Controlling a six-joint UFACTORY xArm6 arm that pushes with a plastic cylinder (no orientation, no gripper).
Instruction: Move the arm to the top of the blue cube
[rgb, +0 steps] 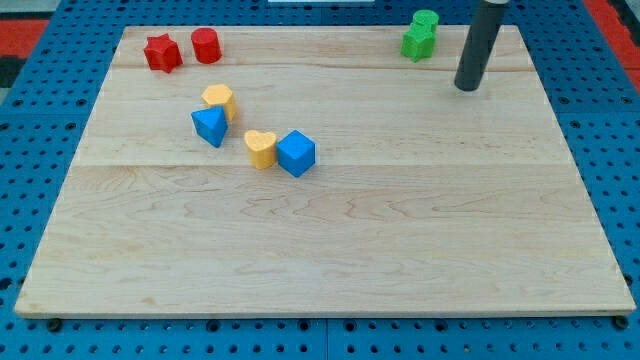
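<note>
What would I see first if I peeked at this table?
Probably my tip, the end of a dark rod standing near the view's top right, just right of two green blocks. Next, the bright cluster near the middle: a blue cube touching a yellow heart, with a blue triangle and another yellow block up-left of them. Two red blocks sit at the top left, far from my tip.

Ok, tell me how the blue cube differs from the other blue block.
The blue cube is box-shaped; the blue triangular block is a flat triangle with a corner pointing toward the front. The cube lies nearer the view's centre, touching the yellow heart on its left; the triangular block lies further left, against the yellow block above it. My tip is closer to the cube, though far from both. They share the same blue.
</note>
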